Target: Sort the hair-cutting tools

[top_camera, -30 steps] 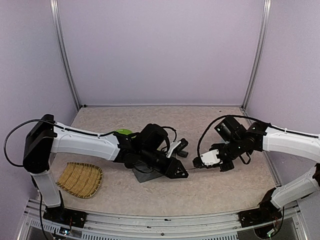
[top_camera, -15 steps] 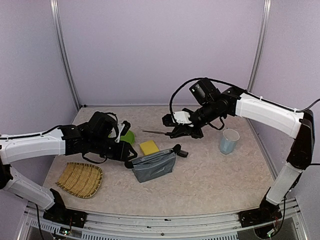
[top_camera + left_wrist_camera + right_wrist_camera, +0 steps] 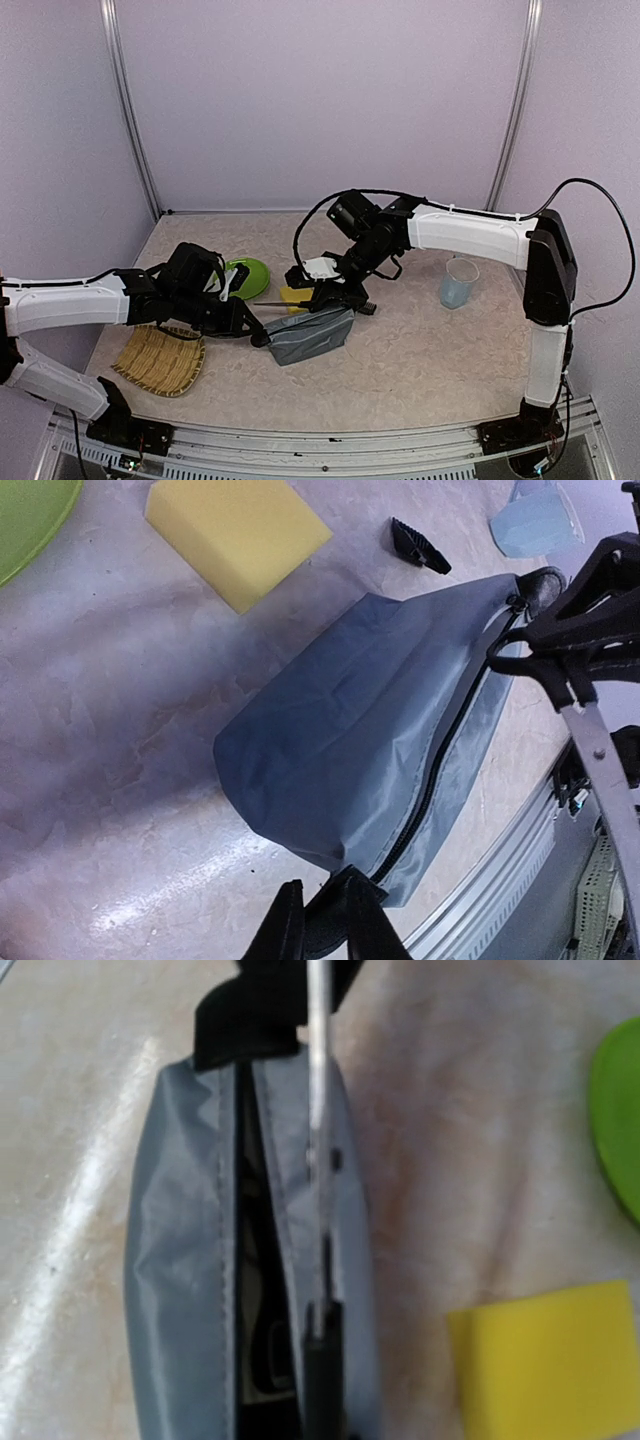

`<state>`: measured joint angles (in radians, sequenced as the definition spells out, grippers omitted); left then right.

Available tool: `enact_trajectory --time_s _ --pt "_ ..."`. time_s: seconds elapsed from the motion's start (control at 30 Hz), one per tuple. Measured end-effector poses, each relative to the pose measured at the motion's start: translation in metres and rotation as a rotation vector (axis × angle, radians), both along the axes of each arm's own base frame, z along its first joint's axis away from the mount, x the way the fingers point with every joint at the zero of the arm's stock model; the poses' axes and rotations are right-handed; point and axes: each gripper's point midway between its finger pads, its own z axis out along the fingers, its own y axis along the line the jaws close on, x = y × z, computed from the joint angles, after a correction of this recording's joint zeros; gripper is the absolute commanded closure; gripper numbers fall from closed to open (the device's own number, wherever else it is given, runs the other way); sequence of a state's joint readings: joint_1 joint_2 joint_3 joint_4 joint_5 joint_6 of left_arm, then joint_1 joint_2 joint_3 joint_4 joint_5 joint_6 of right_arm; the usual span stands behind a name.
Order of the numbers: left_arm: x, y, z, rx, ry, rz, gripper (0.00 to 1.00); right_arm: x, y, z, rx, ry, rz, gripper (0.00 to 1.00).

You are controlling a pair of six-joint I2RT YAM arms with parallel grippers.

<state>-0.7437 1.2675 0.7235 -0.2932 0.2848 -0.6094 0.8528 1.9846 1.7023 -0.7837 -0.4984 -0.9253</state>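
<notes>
Obs: right hand [image 3: 320, 293], clamped on scissors [image 3: 272, 303], has swung over the grey pouch [image 3: 312, 336]; blades hover along its open zip. Meanwhile left hand [image 3: 256, 336] is at the pouch's end, still part open. Insertion likely next.

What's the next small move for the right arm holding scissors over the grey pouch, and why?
Probably nudge the right end effector sideways so the scissors sit over the zipper gap. The right wrist view shows the blade above one lip of the grey pouch, beside the opening rather than over it, while the left end effector is part open around the pouch's end.
</notes>
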Motion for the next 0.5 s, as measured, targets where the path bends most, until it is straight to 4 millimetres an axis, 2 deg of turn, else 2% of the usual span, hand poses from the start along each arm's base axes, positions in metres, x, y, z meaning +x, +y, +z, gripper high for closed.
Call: enact_trajectory --time_s 0.17,0.33,0.5 --pt "0.001 -0.004 0.004 -0.043 0.008 -0.005 0.88 -0.006 0.001 -0.001 0.005 0.018 0.019 1.00" --pt "0.001 -0.006 0.007 -0.061 0.012 -0.010 0.65 -0.012 -0.005 -0.015 -0.025 0.043 0.022 1.00" --pt "-0.003 -0.002 0.007 -0.072 0.024 0.006 0.65 -0.015 -0.011 -0.029 -0.054 0.043 0.025 1.00"
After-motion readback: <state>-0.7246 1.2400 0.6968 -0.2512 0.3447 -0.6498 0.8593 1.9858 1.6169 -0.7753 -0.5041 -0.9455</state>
